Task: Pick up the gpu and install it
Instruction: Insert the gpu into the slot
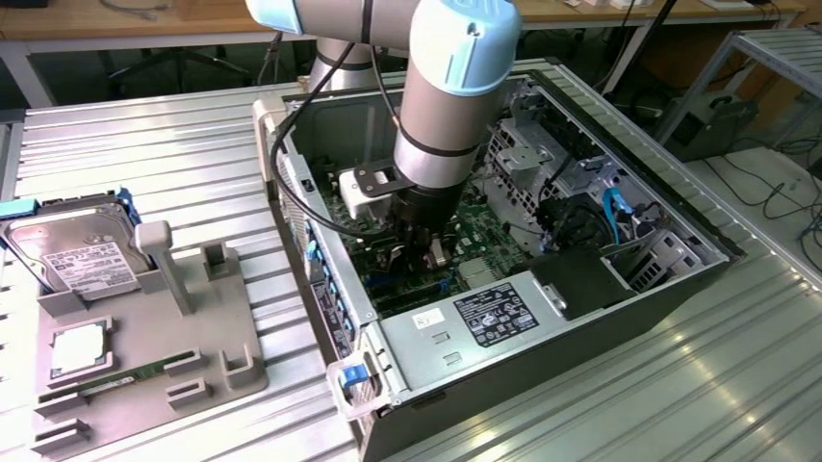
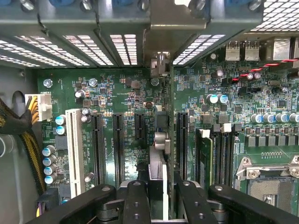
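Observation:
The gpu (image 2: 159, 161) shows edge-on in the wrist view, a thin card standing upright between my fingers, its bracket end (image 2: 160, 63) up against the case's rear slots. My gripper (image 2: 160, 176) is shut on the gpu, over the motherboard (image 2: 117, 93) between two black expansion slots (image 2: 139, 128). Whether the card's edge sits in a slot is hidden. In the exterior view the gripper (image 1: 428, 252) reaches down inside the open computer case (image 1: 668, 207), close to the green board.
A power supply (image 1: 488, 313) fills the case's near end, with blue cables (image 1: 614, 217) at the exterior view's right. On the grey fixture (image 1: 192, 337) at its left stand a hard drive (image 1: 80, 258), a silver chip (image 1: 77, 348) and a green memory stick (image 1: 122, 375).

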Controlling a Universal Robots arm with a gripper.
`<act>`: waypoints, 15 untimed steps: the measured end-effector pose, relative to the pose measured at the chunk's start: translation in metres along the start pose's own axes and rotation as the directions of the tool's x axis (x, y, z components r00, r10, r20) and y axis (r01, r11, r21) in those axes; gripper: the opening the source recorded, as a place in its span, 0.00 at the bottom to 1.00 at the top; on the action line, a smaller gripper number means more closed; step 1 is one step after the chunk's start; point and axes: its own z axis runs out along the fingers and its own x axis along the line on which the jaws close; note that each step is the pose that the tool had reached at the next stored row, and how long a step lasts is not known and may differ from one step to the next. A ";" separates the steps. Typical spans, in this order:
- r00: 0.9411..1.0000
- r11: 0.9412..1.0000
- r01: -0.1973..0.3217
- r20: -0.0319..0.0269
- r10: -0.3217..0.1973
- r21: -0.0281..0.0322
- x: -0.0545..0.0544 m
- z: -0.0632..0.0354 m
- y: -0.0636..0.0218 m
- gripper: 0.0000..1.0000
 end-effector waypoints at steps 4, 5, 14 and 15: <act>1.000 1.000 0.000 -0.001 0.000 0.000 0.000 0.0030 0.0001 0.28; 1.000 1.000 0.000 -0.002 0.000 -0.001 0.000 0.0046 0.0002 0.28; 1.000 1.000 0.000 0.000 0.000 0.000 0.000 0.0169 0.0004 0.28; 1.000 1.000 0.000 0.000 0.000 0.000 0.000 0.0169 0.0004 0.28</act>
